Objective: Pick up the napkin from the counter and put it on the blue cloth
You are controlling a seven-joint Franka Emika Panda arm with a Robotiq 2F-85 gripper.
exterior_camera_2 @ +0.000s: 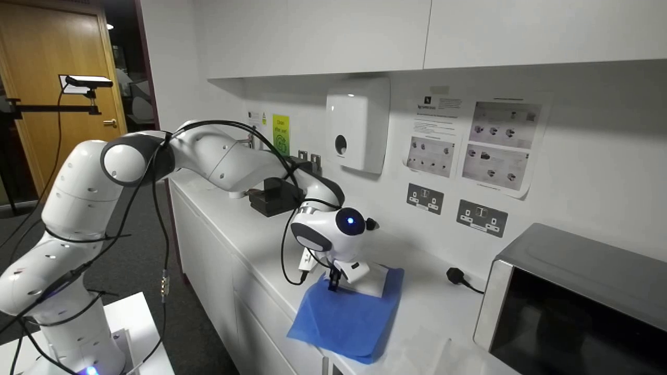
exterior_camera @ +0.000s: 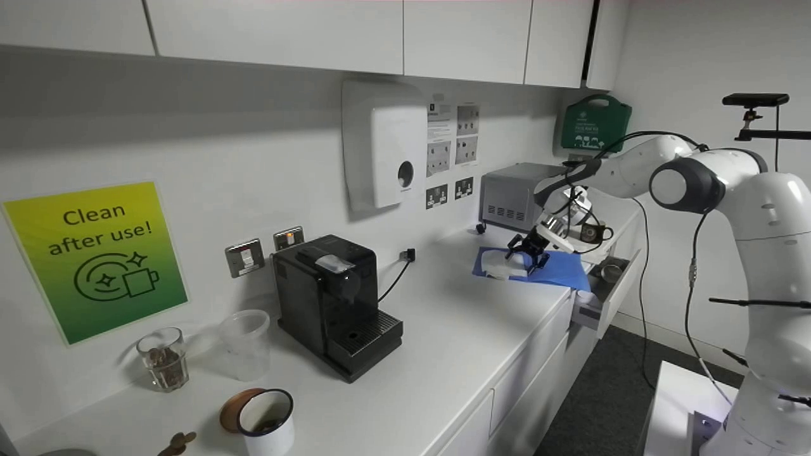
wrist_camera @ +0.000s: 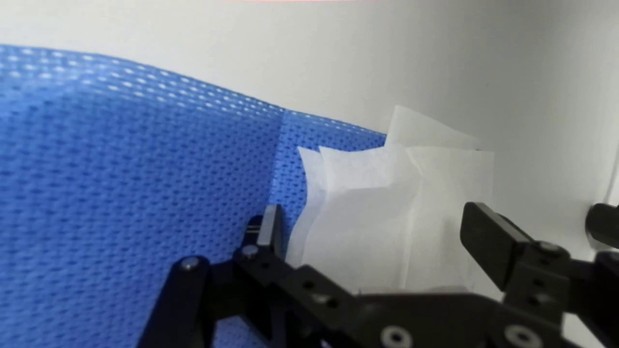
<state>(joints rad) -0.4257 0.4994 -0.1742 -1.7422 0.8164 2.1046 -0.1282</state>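
The jaws of the gripper (wrist_camera: 372,220) are spread, with the napkin (wrist_camera: 358,212) seen between them; whether it is touched cannot be told. It is laid on the blue cloth (wrist_camera: 145,193), partly past the cloth's edge. The cloth is set on the white counter (exterior_camera: 456,316), between a microwave (exterior_camera_2: 573,312) and a black coffee machine (exterior_camera: 304,304).

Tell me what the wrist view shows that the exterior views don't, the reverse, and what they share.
Only the wrist view: the fine dotted texture of the blue cloth and the screw heads on the gripper.
Only the exterior views: the wall dispenser, the black coffee machine and the grey microwave.
Shared: cloth, gripper, the napkin and the white counter.
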